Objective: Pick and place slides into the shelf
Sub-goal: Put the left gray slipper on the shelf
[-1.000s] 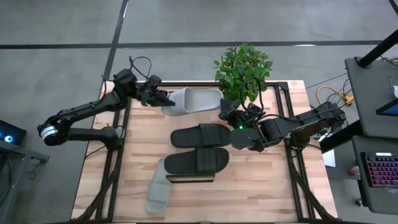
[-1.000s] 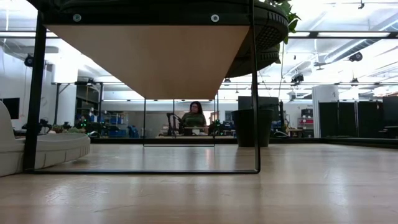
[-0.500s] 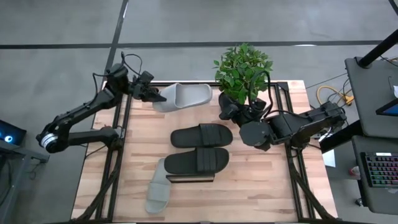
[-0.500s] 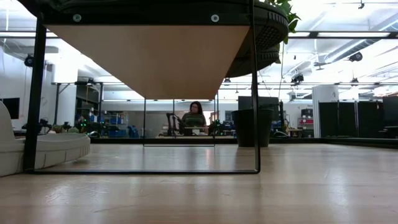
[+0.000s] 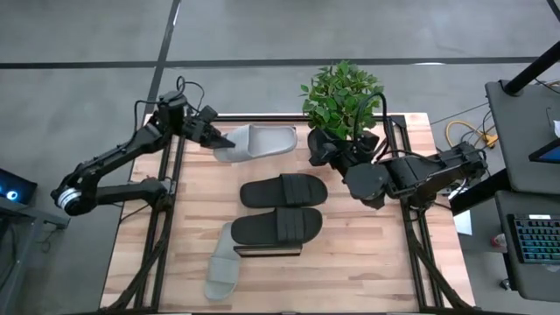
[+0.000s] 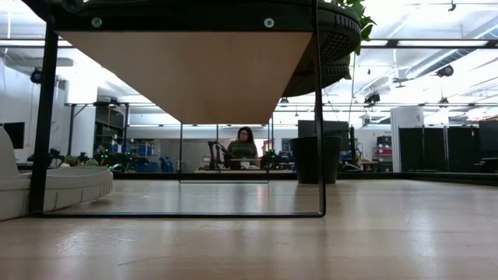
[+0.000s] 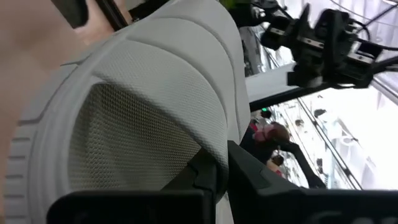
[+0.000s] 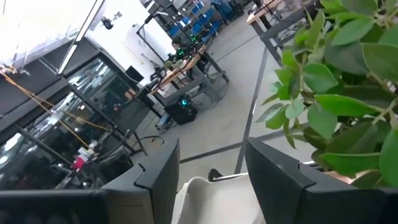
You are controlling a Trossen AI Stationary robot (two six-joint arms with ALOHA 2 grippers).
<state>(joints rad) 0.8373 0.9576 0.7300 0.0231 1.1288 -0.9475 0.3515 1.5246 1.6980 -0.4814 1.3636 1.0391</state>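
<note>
Butcher-block table (image 5: 367, 271) under bright workshop lights: the left gripper (image 5: 219, 138) pinches the toe of a pale grey slide (image 5: 256, 143) near the far edge, beside the potted plant (image 5: 341, 94). Two black slides (image 5: 282, 210) sit on the shelf (image 5: 267, 251). The right gripper (image 5: 322, 153), jaws open and empty, has pulled back toward the plant. The thin toe pinch could slip, dropping the slide. A second ago the grey slide lay nearer the middle.
</note>
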